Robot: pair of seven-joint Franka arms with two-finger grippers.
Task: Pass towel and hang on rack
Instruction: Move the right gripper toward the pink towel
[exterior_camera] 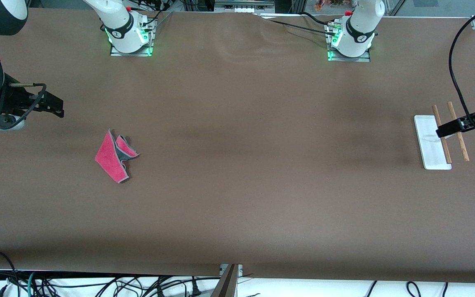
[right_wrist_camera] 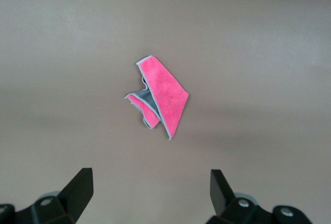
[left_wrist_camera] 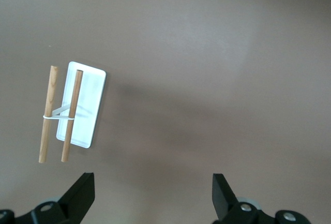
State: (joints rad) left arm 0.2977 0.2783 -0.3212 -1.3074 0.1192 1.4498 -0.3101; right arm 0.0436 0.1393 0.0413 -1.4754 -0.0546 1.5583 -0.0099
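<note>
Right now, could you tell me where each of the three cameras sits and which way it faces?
Front view: high across the table, facing both bases; shows the towel, the rack, the right gripper and the left gripper.
Left wrist view: looks down past open fingers at the rack, shared with the front view.
Right wrist view: looks down past open fingers at the towel, likewise shared.
</note>
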